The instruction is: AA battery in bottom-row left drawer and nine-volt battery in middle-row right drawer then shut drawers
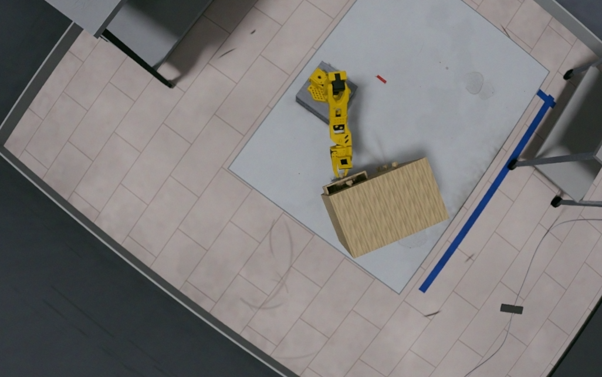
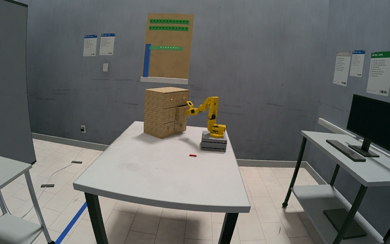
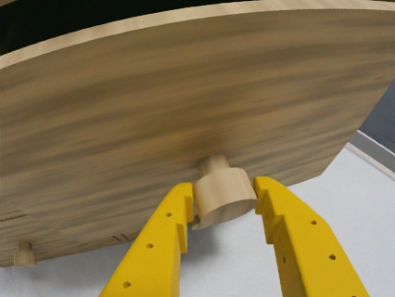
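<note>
The wooden chest (image 1: 390, 206) (image 2: 153, 112) stands on the table, its drawer fronts toward the arm. The right drawer of the middle row (image 2: 180, 113) (image 3: 139, 111) is partly out; the other drawers look shut. My gripper (image 1: 341, 175) (image 2: 186, 112) (image 3: 224, 189) is shut on that drawer's round knob (image 3: 225, 197), one finger on each side. Inside the drawer is dark in the wrist view, and no battery can be made out there. A small red cylinder (image 1: 381, 78) (image 2: 192, 155) lies on the table near the arm's base; its type is too small to tell.
The arm's grey base block (image 1: 308, 95) (image 2: 214, 142) stands near the table's edge. Two knobs stick out from the chest's left column, seen from above. Another knob (image 3: 24, 256) shows lower left in the wrist view. The top row overhangs the open drawer's rear part.
</note>
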### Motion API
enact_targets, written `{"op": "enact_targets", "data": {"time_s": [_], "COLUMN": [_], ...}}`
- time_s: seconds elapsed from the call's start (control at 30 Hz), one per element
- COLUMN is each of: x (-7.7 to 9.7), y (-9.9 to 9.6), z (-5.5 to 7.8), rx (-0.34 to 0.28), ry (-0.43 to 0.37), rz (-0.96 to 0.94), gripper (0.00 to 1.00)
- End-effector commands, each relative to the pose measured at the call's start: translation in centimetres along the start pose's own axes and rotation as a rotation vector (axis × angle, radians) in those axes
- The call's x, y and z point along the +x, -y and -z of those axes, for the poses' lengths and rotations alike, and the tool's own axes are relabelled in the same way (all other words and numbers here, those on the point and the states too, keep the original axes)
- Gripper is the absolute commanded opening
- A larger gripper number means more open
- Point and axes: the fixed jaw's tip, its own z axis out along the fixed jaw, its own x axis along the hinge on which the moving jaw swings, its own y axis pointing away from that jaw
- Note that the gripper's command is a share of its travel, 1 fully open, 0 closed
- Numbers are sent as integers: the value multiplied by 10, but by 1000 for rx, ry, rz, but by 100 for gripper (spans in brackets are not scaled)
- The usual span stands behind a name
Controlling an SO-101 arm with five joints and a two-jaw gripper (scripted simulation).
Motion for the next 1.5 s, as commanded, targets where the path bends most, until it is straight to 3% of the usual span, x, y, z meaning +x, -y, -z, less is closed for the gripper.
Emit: {"op": "enact_targets", "data": {"time_s": [0.0, 0.73, 1.47], "x": [-2, -9, -10], "y": [-2, -7, -8], "z": [-6, -24, -27], "rx": [-6, -21, -23], "ry": [-1, -1, -1], "rz": [4, 10, 11], "gripper": [0, 0, 0]}}
